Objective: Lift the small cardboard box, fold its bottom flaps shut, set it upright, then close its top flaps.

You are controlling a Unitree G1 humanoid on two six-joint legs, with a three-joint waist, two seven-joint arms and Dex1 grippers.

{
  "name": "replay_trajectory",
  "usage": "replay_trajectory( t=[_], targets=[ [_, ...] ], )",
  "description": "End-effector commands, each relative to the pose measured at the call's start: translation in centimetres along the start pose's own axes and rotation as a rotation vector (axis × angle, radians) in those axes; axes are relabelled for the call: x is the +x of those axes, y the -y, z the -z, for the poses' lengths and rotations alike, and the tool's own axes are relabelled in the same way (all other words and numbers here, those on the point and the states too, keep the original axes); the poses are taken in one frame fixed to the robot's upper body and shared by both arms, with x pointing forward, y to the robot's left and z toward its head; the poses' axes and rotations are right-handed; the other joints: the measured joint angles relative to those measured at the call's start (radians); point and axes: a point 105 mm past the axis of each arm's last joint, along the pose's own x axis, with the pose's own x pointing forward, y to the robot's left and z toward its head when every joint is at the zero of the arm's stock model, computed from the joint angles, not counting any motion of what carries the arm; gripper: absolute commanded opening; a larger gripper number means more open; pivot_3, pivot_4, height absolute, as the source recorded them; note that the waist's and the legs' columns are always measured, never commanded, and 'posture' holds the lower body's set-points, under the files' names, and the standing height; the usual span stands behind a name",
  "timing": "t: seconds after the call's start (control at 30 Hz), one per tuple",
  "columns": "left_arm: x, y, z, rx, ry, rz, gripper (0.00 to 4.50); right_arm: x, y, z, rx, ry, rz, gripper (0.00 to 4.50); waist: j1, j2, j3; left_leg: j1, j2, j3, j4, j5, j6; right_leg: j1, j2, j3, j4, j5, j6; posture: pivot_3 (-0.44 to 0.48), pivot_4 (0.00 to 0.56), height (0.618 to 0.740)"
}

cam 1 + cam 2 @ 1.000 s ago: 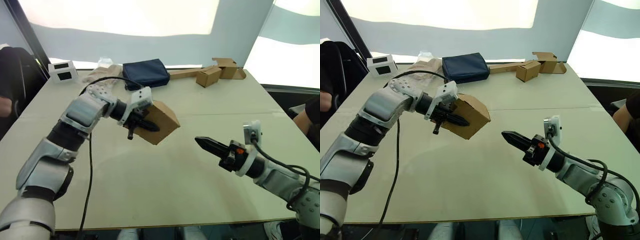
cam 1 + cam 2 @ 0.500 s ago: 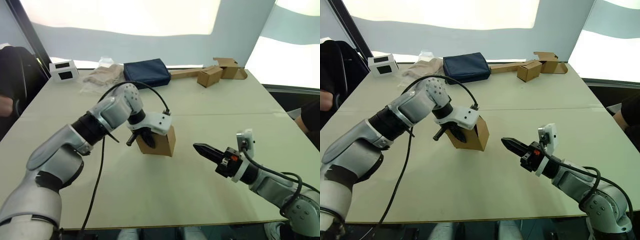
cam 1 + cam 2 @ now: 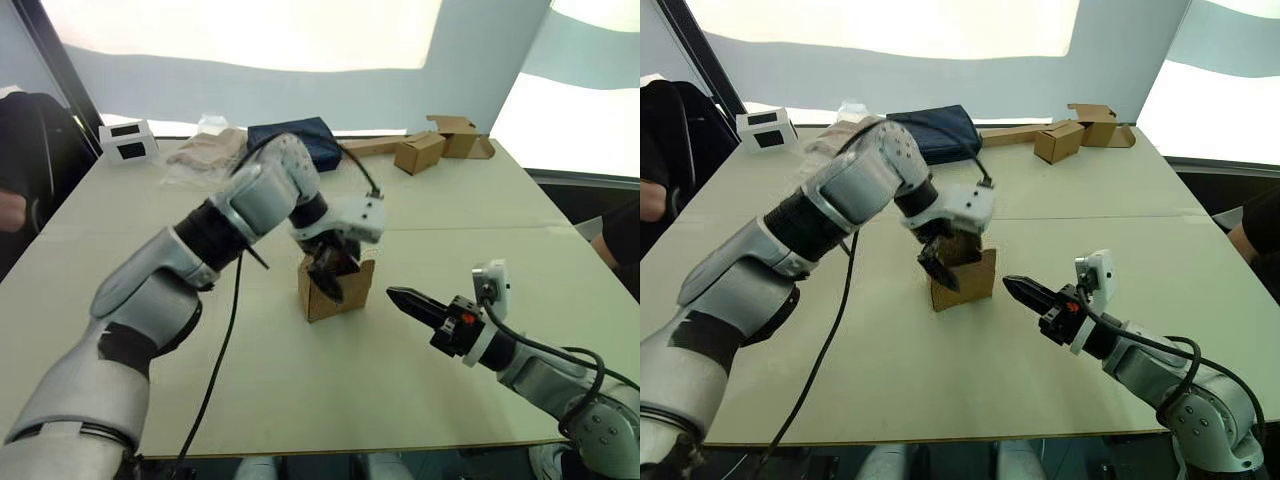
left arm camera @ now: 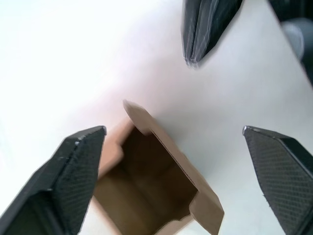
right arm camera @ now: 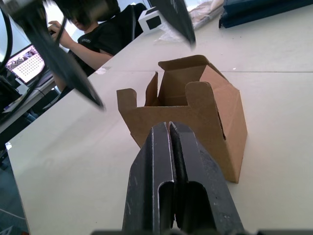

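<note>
Head pair: the table (image 3: 420,400) is seen from above, looking forward and down, from a little way back
Left wrist: aimed down at a slant, close over the open small cardboard box (image 4: 156,181)
Right wrist: aimed low along the tabletop, close to the box's side
Shared: the box is seen in all views; the right gripper (image 4: 208,29) is also caught by the left wrist camera

The small cardboard box (image 3: 335,289) stands on the table (image 3: 300,390), left tool (image 3: 335,268) above.

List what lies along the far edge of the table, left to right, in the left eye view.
White device → clear plastic bag → navy pouch → flat cardboard strip → two smaller joined boxes.
</note>
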Motion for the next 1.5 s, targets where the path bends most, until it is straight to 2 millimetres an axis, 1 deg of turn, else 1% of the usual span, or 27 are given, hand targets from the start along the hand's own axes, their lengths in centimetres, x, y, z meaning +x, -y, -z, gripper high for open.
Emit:
replay_trajectory(
  t=[0.03, 0.1, 0.13, 0.17, 0.23, 0.27, 0.33, 0.37, 0.43, 0.47, 0.5, 0.57, 0.6, 0.63, 0.67, 0.7, 0.73, 0.8, 0.9, 1.07, 1.17, 1.23, 1.33, 1.5],
  targets=[
    [-3.2, -0.6, 0.3, -0.042, 0.102, -0.091, 4.49, 0.0, 1.4, -1.9, -0.083, 0.056, 0.056, 0.00, -0.003, 0.002, 0.000, 0.001, 0.000, 0.000, 0.000, 0.000, 0.000, 0.000, 0.000, 0.000, 0.000, 0.000, 0.000, 0.000, 0.150, 0.740],
    [-4.1, -0.5, 0.9, -0.078, 0.180, -0.119, 4.49, 0.4, 3.5, -2.0, -0.135, 0.052, 0.156, 0.00, -0.002, 0.002, 0.000, 0.002, 0.001, -0.001, -0.001, 0.000, 0.000, 0.000, 0.002, 0.000, 0.002, 0.000, 0.000, 0.000, 0.150, 0.740],
    [-4.3, -0.4, 1.5, -0.081, 0.207, -0.146, 4.49, 0.7, 4.6, -2.0, -0.151, 0.045, 0.200, 0.00, -0.002, 0.002, 0.000, 0.002, 0.001, -0.001, -0.001, 0.000, 0.000, 0.000, 0.002, 0.000, 0.003, 0.000, 0.000, 0.000, 0.150, 0.740],
    [-4.5, -0.4, 2.3, -0.122, 0.235, -0.169, 4.49, 0.9, 5.4, -2.0, -0.159, 0.041, 0.222, 0.00, -0.002, 0.003, 0.000, 0.002, 0.001, -0.001, -0.001, 0.000, 0.000, 0.000, 0.002, 0.000, 0.003, 0.000, 0.000, 0.000, 0.150, 0.740],
    [-4.4, -0.4, 4.2, -0.226, 0.289, -0.234, 3.96, 1.6, 6.1, -1.9, -0.164, 0.032, 0.221, 0.00, -0.001, 0.003, 0.000, 0.002, 0.001, -0.001, 0.000, 0.000, 0.000, 0.000, 0.002, 0.000, 0.004, 0.000, 0.000, 0.000, 0.150, 0.740],
    [-4.3, -0.4, 5.2, -0.261, 0.308, -0.269, 3.86, 1.9, 6.2, -1.8, -0.169, 0.023, 0.214, 0.00, -0.001, 0.003, 0.000, 0.002, 0.001, -0.001, 0.000, 0.000, 0.000, 0.000, 0.002, 0.000, 0.004, 0.000, 0.001, 0.000, 0.150, 0.740],
    [-4.3, -0.6, 6.6, -0.319, 0.359, -0.346, 2.95, 2.4, 7.0, -1.4, -0.196, -0.012, 0.230, 0.00, 0.001, 0.003, 0.000, 0.002, 0.001, -0.001, 0.000, 0.000, 0.000, -0.001, 0.002, 0.000, 0.004, 0.002, 0.003, 0.000, 0.150, 0.740],
    [-4.3, -0.6, 7.0, -0.338, 0.372, -0.366, 2.62, 2.5, 7.3, -1.3, -0.206, -0.021, 0.238, 0.00, 0.003, 0.002, 0.000, 0.001, 0.001, 0.000, 0.000, 0.000, 0.000, -0.001, 0.001, 0.000, 0.004, 0.002, 0.004, 0.000, 0.150, 0.740],
    [-4.2, -0.5, 7.6, -0.341, 0.381, -0.405, 1.73, 2.6, 7.5, -1.2, -0.206, -0.028, 0.235, 0.00, 0.007, 0.002, 0.001, 0.000, 0.000, -0.001, 0.000, 0.000, 0.000, -0.001, 0.000, 0.000, 0.004, 0.002, 0.004, 0.000, 0.150, 0.740],
    [-4.1, -0.7, 8.4, -0.375, 0.394, -0.449, 1.41, 2.8, 7.6, -1.0, -0.206, -0.035, 0.233, 0.00, 0.009, 0.002, 0.001, 0.000, 0.000, -0.001, 0.000, 0.000, 0.000, -0.001, 0.000, -0.001, 0.004, 0.002, 0.005, 0.000, 0.150, 0.740],
    [-4.1, -0.8, 9.0, -0.403, 0.403, -0.481, 0.89, 2.9, 7.7, -1.0, -0.207, -0.039, 0.232, 0.00, 0.008, 0.002, 0.001, -0.001, 0.000, -0.001, 0.000, 0.000, 0.000, -0.001, -0.001, -0.001, 0.004, 0.002, 0.005, 0.000, 0.150, 0.740],
    [-3.7, -0.4, 11.1, -0.490, 0.423, -0.543, 0.14, 3.6, 8.1, -0.4, -0.206, -0.065, 0.236, 0.00, 0.005, 0.002, 0.000, -0.001, 0.000, 0.000, 0.000, 0.000, 0.000, -0.001, -0.001, 0.000, 0.003, 0.002, 0.005, 0.000, 0.150, 0.740],
    [-3.5, -0.1, 11.7, -0.524, 0.429, -0.559, 0.05, 3.8, 8.1, -0.2, -0.208, -0.076, 0.235, 0.00, 0.003, 0.002, 0.000, 0.000, 0.000, 0.000, 0.000, 0.000, 0.000, -0.001, -0.002, 0.000, 0.003, 0.002, 0.005, 0.000, 0.150, 0.740],
    [-2.7, 0.5, 13.8, -0.572, 0.399, -0.588, 0.05, 4.5, 8.1, 0.4, -0.211, -0.099, 0.228, 0.00, 0.000, 0.002, 0.000, 0.000, 0.000, 0.001, 0.000, 0.000, 0.000, -0.001, -0.002, 0.000, 0.003, 0.002, 0.005, 0.000, 0.150, 0.740],
    [-1.9, 1.2, 15.4, -0.607, 0.370, -0.602, 0.05, 5.1, 8.1, 1.0, -0.207, -0.117, 0.217, 0.00, -0.004, 0.003, 0.000, 0.001, 0.000, 0.001, 0.000, 0.000, 0.000, -0.001, -0.001, 0.000, 0.004, 0.002, 0.005, 0.000, 0.150, 0.740],
    [-1.4, 1.8, 16.4, -0.623, 0.349, -0.610, 0.05, 5.5, 8.0, 1.3, -0.204, -0.127, 0.210, 0.00, -0.006, 0.003, 0.000, 0.002, 0.000, 0.001, 0.000, 0.000, 0.000, 0.000, -0.001, 0.001, 0.006, 0.002, 0.005, 0.000, 0.150, 0.740],
    [-0.8, 2.3, 17.0, -0.637, 0.337, -0.605, 0.05, 5.8, 7.9, 1.6, -0.195, -0.132, 0.198, 0.00, -0.007, 0.003, 0.000, 0.003, 0.001, 0.001, 0.000, 0.000, 0.000, 0.000, 0.000, 0.001, 0.007, 0.002, 0.005, 0.000, 0.150, 0.740],
    [0.4, 3.4, 17.6, -0.653, 0.330, -0.573, 0.05, 6.3, 7.8, 2.0, -0.192, -0.145, 0.184, 0.00, -0.002, 0.001, 0.001, 0.003, 0.001, 0.001, 0.000, 0.000, 0.000, -0.003, 0.000, 0.000, 0.014, 0.002, 0.004, 0.000, 0.150, 0.740],
    [1.7, 4.4, 18.3, -0.675, 0.314, -0.558, 0.05, 6.6, 7.7, 2.8, -0.190, -0.171, 0.165, 0.00, 0.010, 0.001, 0.001, 0.002, 0.000, 0.000, 0.000, 0.003, -0.005, -0.005, 0.000, -0.002, 0.017, 0.002, 0.004, 0.000, 0.150, 0.740],
    [3.7, 5.5, 17.8, -0.717, 0.355, -0.501, 0.05, 6.9, 7.1, 3.7, -0.192, -0.203, 0.115, 0.00, 0.005, 0.001, 0.001, 0.003, 0.000, 0.000, 0.001, 0.003, -0.006, -0.002, -0.002, 0.000, 0.015, 0.002, 0.004, 0.000, 0.150, 0.740],
    [5.3, 6.1, 17.2, -0.726, 0.366, -0.439, 0.05, 6.8, 5.9, 4.2, -0.217, -0.235, 0.051, 0.00, 0.003, 0.001, 0.001, 0.003, 0.000, 0.000, 0.001, 0.003, -0.006, -0.002, -0.001, 0.000, 0.015, 0.002, 0.004, 0.000, 0.150, 0.740],
    [6.1, 6.4, 17.1, -0.722, 0.359, -0.408, 0.05, 6.7, 5.5, 4.6, -0.223, -0.254, 0.040, 0.00, 0.003, 0.001, 0.001, 0.003, 0.000, 0.000, 0.001, 0.003, -0.006, -0.002, -0.001, -0.001, 0.016, 0.002, 0.004, 0.000, 0.150, 0.740],
    [6.5, 6.6, 16.9, -0.706, 0.353, -0.379, 0.05, 6.5, 5.1, 4.9, -0.221, -0.267, 0.032, 0.00, 0.003, 0.001, 0.000, 0.003, 0.000, 0.000, 0.001, 0.003, -0.006, -0.002, 0.000, -0.001, 0.017, 0.002, 0.004, 0.000, 0.150, 0.740],
    [6.7, 6.8, 17.2, -0.706, 0.339, -0.362, 0.05, 5.8, 3.9, 5.6, -0.213, -0.308, -0.009, 0.00, 0.003, 0.001, 0.000, 0.003, 0.000, -0.001, 0.001, 0.003, -0.006, -0.002, 0.000, -0.001, 0.016, 0.002, 0.004, 0.000, 0.150, 0.740]
  ],
)
